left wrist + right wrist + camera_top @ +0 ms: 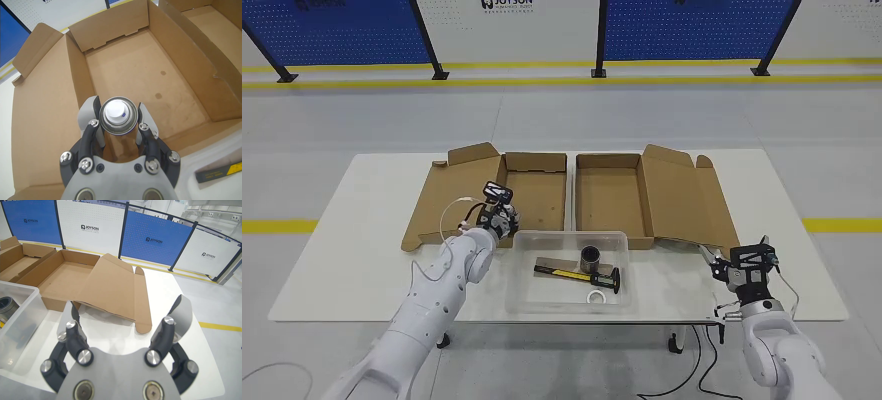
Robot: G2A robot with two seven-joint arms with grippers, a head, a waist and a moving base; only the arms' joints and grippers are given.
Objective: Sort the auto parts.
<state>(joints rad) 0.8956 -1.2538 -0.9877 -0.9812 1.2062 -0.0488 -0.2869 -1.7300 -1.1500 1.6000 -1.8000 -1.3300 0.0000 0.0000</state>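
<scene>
My left gripper (118, 111) is shut on a spray can (118, 115) with a white cap, held upright over the near end of the left cardboard box (136, 75); from above the left gripper (504, 216) sits at that box's (542, 190) near left corner. A clear plastic bin (527, 290) in front of the boxes holds a metal cylinder (590, 260), a black and yellow tool (572, 271) and a small white part (596, 296). My right gripper (124, 308) stands open over the bare table near the right box's flap (117, 291), and is seen as the right gripper (747, 262) from above.
The right cardboard box (610, 195) lies open beside the left one, its flap (687, 195) spread toward the right. The white table (352, 250) has bare room at both ends. The bin's wall (20, 313) is well to the left of my right gripper.
</scene>
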